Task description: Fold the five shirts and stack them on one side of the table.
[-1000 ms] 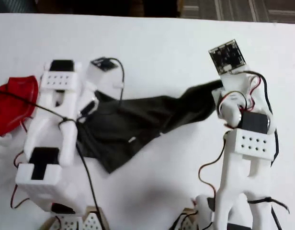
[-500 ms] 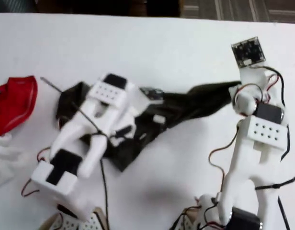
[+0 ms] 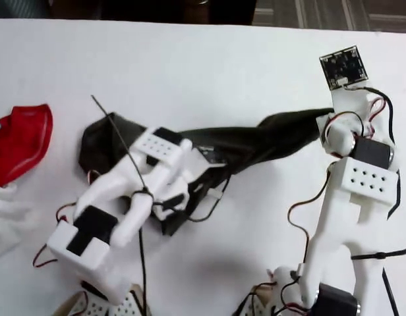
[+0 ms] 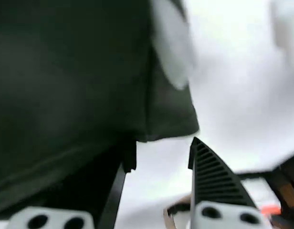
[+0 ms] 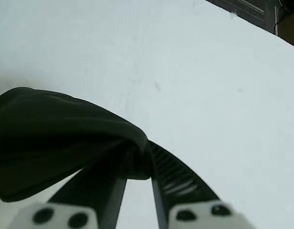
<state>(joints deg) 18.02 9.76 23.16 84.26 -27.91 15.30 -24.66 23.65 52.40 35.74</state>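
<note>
A black shirt [image 3: 242,145] lies stretched in a long band across the middle of the white table [image 3: 209,66]. My right gripper [image 5: 137,164] is shut on the shirt's right end [image 5: 56,138]; in the high view it sits at the right [image 3: 323,126]. The left arm [image 3: 157,174] hangs over the shirt's bunched left half. My left gripper [image 4: 159,152] is open just above the table, and the black shirt's hem [image 4: 161,124] lies right at its tips, with white table showing between the fingers.
A red shirt [image 3: 22,141] lies at the table's left edge, with a white garment [image 3: 5,214] below it. Arm cables loop over the table near the front. The far half of the table is bare.
The left arm swung from the table's left side to the right, over the black shirt's middle. The right arm drew the shirt's end rightward, stretching it longer.
</note>
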